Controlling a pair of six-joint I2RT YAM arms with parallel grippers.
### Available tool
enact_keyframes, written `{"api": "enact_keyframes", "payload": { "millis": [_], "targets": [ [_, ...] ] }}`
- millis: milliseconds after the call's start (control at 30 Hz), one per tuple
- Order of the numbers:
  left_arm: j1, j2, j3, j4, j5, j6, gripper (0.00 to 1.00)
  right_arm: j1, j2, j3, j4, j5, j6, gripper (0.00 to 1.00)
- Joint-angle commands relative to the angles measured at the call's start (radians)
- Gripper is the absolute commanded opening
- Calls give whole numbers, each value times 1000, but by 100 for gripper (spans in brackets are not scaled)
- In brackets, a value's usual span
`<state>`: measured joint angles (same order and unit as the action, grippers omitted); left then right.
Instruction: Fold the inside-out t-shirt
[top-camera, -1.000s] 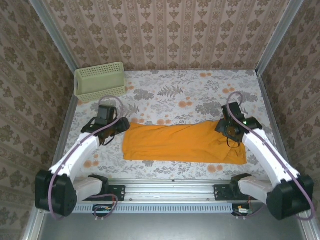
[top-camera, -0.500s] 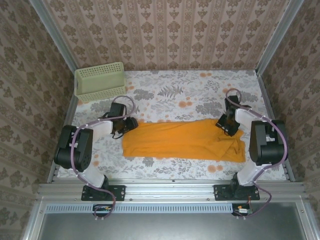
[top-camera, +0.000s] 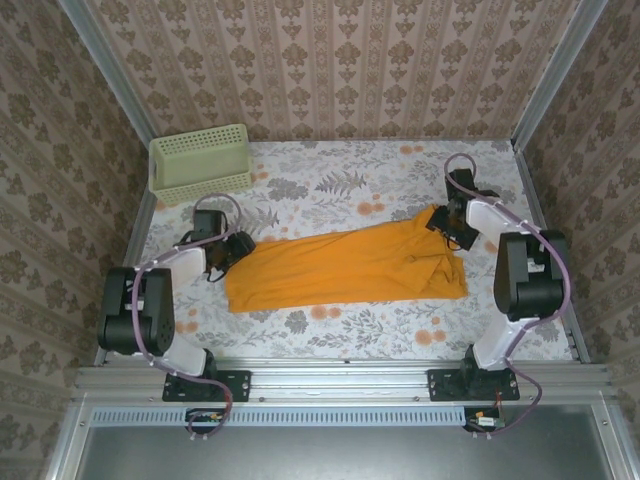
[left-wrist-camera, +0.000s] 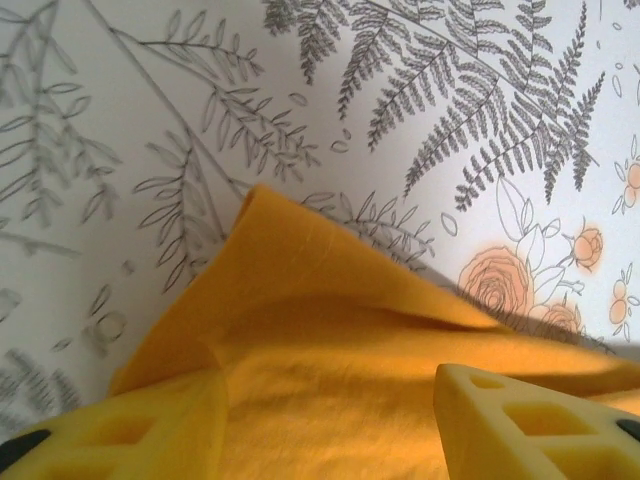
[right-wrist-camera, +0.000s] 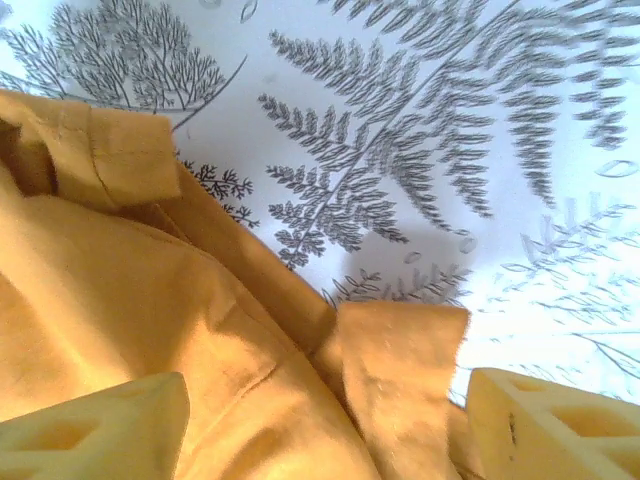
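Observation:
The inside-out t-shirt (top-camera: 340, 268) lies as a long orange-yellow strip across the flowered table, plain face up, slanting toward the back at its right end. My left gripper (top-camera: 236, 250) sits at the strip's left end. In the left wrist view its yellow fingers (left-wrist-camera: 130, 432) stand apart over the cloth (left-wrist-camera: 330, 330), and the left gripper (left-wrist-camera: 330, 400) is open. My right gripper (top-camera: 447, 228) is at the raised right end. There the right gripper (right-wrist-camera: 328, 400) is open too, with a hemmed flap of the shirt (right-wrist-camera: 400, 370) lying between its fingers (right-wrist-camera: 100, 425).
A pale green mesh basket (top-camera: 200, 162) stands at the back left corner. Metal frame rails (top-camera: 340, 378) run along the table's near edge and sides. Bare flowered tabletop (top-camera: 340, 190) spreads behind the shirt, and a narrower band lies in front of it.
The shirt has slid left, and its right end has swung toward the back. Both grippers' jaws stand wider than half a second ago. The left gripper has shifted slightly left.

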<state>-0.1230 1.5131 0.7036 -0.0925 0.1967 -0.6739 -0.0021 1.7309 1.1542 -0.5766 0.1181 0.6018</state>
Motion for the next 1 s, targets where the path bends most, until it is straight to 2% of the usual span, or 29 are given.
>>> {"api": "enact_keyframes", "payload": {
  "millis": [0,100,267,533,633,700,867,967],
  "targets": [
    [-29,-66,17,-124,-50,37,63,1,-132,-45,-66,61,-84,90],
    [-85,-89,33,-152,-62,51,67,2,-172,-111,-62,7,-82,100],
    [-160,-61,29,-118,-53,56,69,43,-121,-158,-32,-50,-58,100],
    [-105,19,-26,-61,-16,35,71,113,46,-77,-61,-6,-22,99],
    [-72,40,-50,-50,-11,30,71,143,85,-58,-72,-6,-5,93],
    [-66,43,-66,-42,-10,31,71,167,111,-45,-74,-8,2,83],
    [-66,19,-91,-44,-23,33,73,215,126,-28,-80,45,23,69],
    [-61,-9,-103,-56,-42,37,74,215,123,-29,-75,40,17,47]
  ]
}}
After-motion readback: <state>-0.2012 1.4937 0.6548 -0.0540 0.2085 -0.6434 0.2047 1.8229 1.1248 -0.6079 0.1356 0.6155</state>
